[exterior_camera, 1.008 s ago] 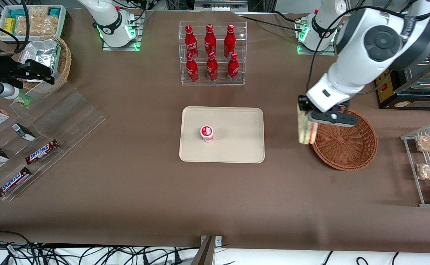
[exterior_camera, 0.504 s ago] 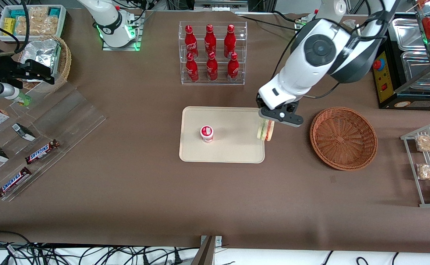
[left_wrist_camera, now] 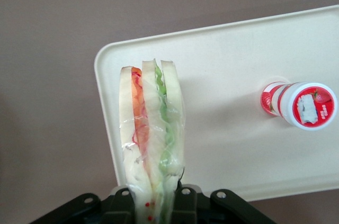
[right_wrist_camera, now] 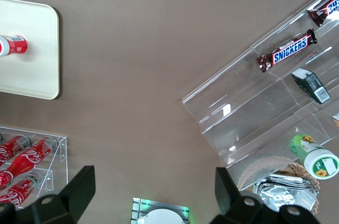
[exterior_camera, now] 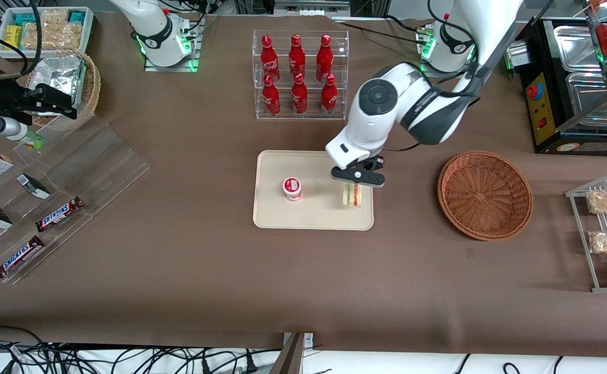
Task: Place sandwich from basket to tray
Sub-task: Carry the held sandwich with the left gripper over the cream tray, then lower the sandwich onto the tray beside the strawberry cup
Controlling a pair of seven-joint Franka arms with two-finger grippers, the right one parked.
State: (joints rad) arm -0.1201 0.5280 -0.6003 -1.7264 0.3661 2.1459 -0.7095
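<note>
Cream tray lies under the gripper (fingers clamped on the sandwich), basket well apart.

You see the sandwich in clear, crinkled, glossy wrap, pinched by the matt black gripper above the tray, smooth matt cream plastic by its look. The basket is rough woven reddish-brown wicker. The small cup looks glossy. The table cover is matt brown.

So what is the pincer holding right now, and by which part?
The pincer is shut on the sandwich, gripping one end of the wedge, above the tray.
</note>
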